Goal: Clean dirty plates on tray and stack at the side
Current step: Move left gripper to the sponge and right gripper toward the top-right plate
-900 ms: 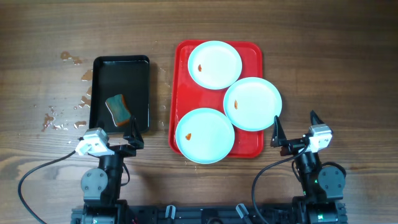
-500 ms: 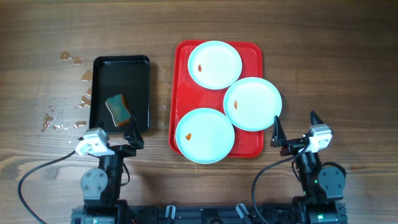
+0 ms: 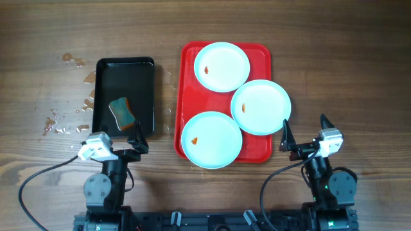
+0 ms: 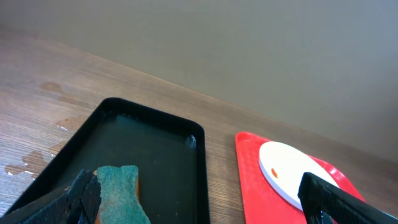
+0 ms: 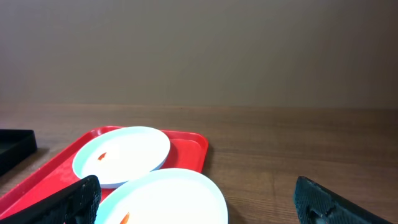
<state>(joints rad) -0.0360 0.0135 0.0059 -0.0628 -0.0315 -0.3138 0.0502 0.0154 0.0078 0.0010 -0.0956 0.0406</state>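
A wooden table [image 3: 334, 51] holds the red tray [image 3: 189, 77] with a black tray [image 3: 106, 77] left of it. Three orange-smeared plates [image 3: 221, 66] lie crowded together on the red tray. A sponge [image 3: 122, 112] sits in the black tray. The left gripper [image 4: 199, 190] and right gripper [image 5: 199, 190] gape wide, empty.

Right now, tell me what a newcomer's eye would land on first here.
The bright red tray in the middle, carrying three pale blue plates with small orange smears. Left of it, a black tray holds a green sponge, with water drops on the table nearby.
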